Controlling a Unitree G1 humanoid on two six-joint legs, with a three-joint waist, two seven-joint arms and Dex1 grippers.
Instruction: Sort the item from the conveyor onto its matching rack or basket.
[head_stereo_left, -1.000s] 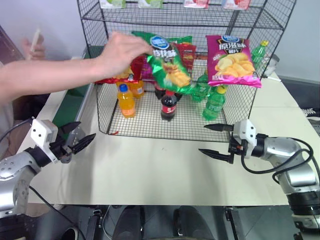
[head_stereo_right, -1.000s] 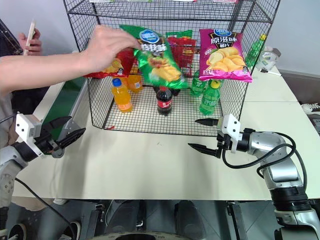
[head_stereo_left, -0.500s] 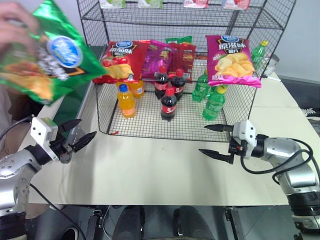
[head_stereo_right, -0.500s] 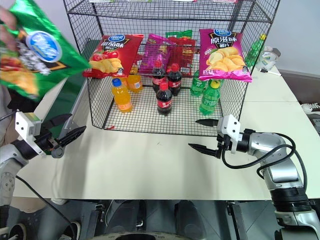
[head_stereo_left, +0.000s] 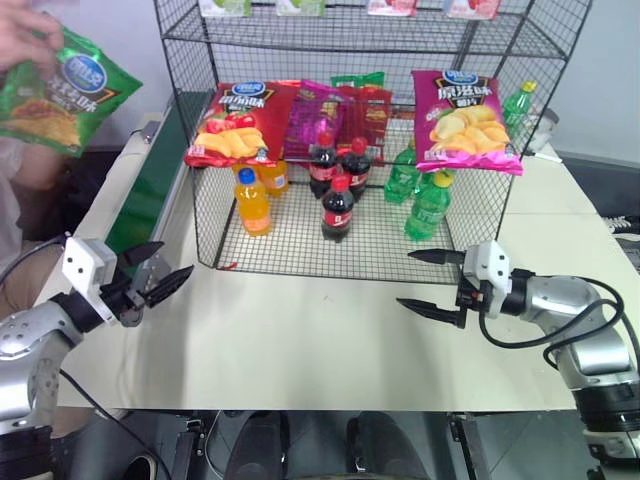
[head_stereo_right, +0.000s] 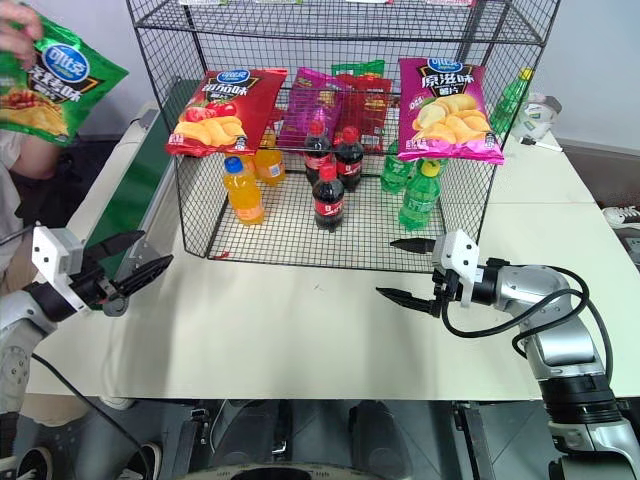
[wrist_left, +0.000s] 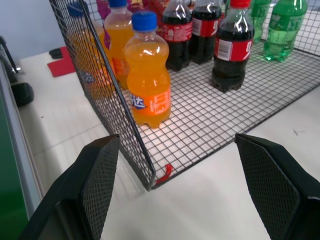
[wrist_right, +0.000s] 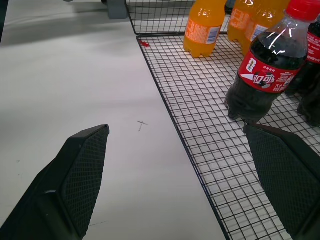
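A person's hand (head_stereo_left: 28, 28) holds the item, a green chip bag (head_stereo_left: 62, 92) with a blue oval logo, up in the air at the far left, above the conveyor (head_stereo_left: 148, 200). The conveyor's dark-green belt runs along the left side of the rack (head_stereo_left: 350, 268), a tall black wire-mesh unit on the table. My left gripper (head_stereo_left: 172, 262) hovers open and empty near the rack's front left corner. At the rack's front right, my right gripper (head_stereo_left: 405, 278) is open and empty over the table.
A red chip bag (head_stereo_left: 235, 125) and a magenta chip bag (head_stereo_left: 465, 120) hang on the rack's front. Orange soda bottles (wrist_left: 147, 85), cola bottles (wrist_right: 262, 75) and green bottles (head_stereo_left: 430, 205) stand on its bottom tier. The white table (head_stereo_left: 300, 340) stretches between my grippers.
The person's hand has carried the green chip bag from the rack's front over to the far left, above the conveyor. Both grippers stayed still and open.
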